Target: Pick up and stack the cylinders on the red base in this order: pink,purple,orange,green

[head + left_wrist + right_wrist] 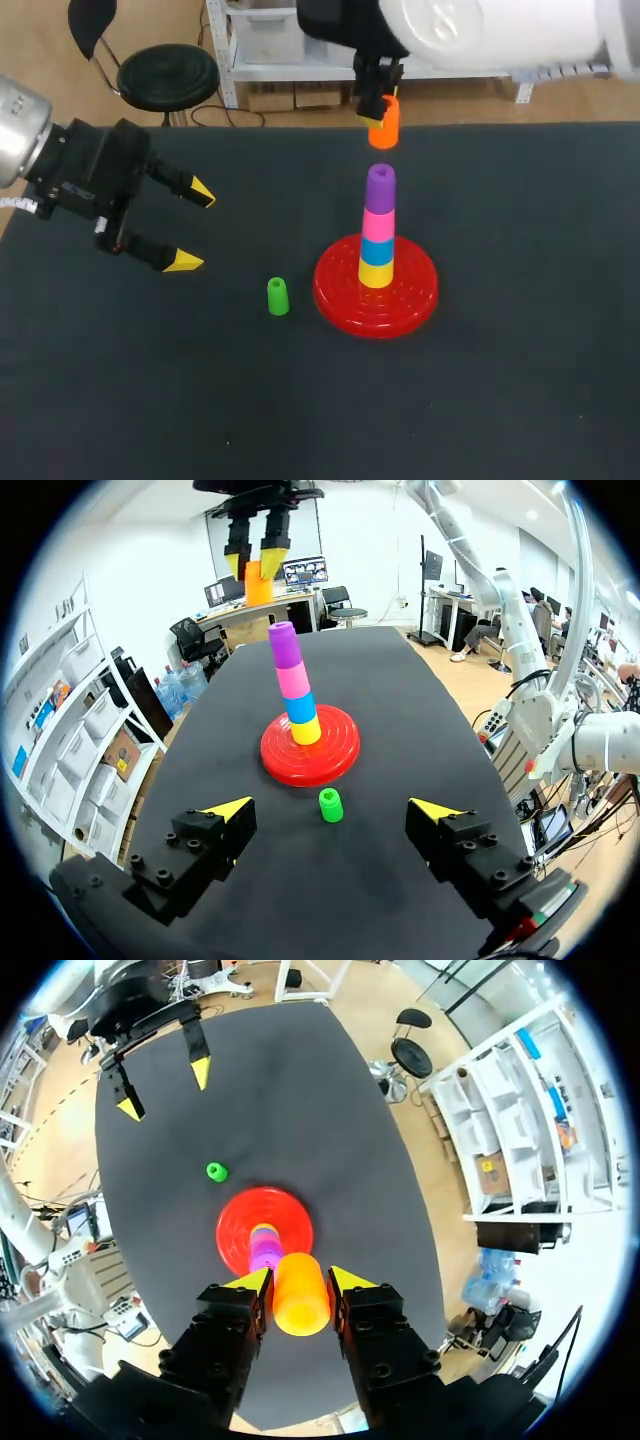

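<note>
Four cylinders are stacked on the red base [412, 300], right of centre in the head view: the yellow cylinder [376, 273] lowest, then the blue cylinder [377, 246], the pink cylinder [378, 219] and the purple cylinder [380, 184] on top. The orange cylinder [384, 128] hangs in the upper middle of the frame, pinched upright between the two fingers of the right tool [380, 102]. It is clear of the purple cylinder and roughly in line with the stack. The green cylinder [277, 297] stands upright on the dark desk [520, 400], near the base's left rim but not touching it. At the left of the frame the left tool [193, 227] has its fingers spread wide, gripping nothing, well apart from the green cylinder.
</note>
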Action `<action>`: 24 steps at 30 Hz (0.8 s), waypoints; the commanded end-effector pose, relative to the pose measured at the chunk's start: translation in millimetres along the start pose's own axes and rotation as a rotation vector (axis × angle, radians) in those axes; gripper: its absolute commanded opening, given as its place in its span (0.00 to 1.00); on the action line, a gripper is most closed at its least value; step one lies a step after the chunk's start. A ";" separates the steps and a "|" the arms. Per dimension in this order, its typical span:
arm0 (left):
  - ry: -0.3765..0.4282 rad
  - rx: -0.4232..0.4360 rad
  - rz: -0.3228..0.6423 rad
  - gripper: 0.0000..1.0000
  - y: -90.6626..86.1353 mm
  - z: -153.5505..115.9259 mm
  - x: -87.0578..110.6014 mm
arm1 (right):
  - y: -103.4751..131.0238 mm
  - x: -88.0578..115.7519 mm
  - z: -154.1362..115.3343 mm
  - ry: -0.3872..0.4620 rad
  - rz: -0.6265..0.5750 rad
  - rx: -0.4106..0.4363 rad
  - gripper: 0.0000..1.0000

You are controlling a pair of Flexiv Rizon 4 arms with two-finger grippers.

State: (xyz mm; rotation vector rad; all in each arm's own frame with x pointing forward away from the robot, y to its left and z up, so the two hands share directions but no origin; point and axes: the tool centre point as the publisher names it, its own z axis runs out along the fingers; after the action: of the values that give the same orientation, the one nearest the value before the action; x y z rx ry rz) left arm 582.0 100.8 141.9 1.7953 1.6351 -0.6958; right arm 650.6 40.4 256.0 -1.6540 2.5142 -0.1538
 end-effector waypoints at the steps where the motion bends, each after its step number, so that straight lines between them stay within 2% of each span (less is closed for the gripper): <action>1: -0.003 -0.001 0.002 1.00 0.1 0.3 1.3 | -7.4 -7.2 1.9 0.052 0.002 -0.058 0.00; 14: -0.003 -0.001 0.002 1.00 0.1 0.3 1.3 | 7.4 4.9 14.9 0.039 0.010 -0.056 0.00; 24: -0.003 -0.001 0.002 1.00 0.1 0.3 1.3 | 1.8 7.3 27.8 0.041 0.018 -0.092 0.00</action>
State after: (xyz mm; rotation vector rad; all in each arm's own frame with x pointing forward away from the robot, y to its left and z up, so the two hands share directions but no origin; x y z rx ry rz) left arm 582.0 100.8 141.9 1.7953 1.6351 -0.6958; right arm 648.8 36.1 231.3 -1.6786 2.6046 -0.0821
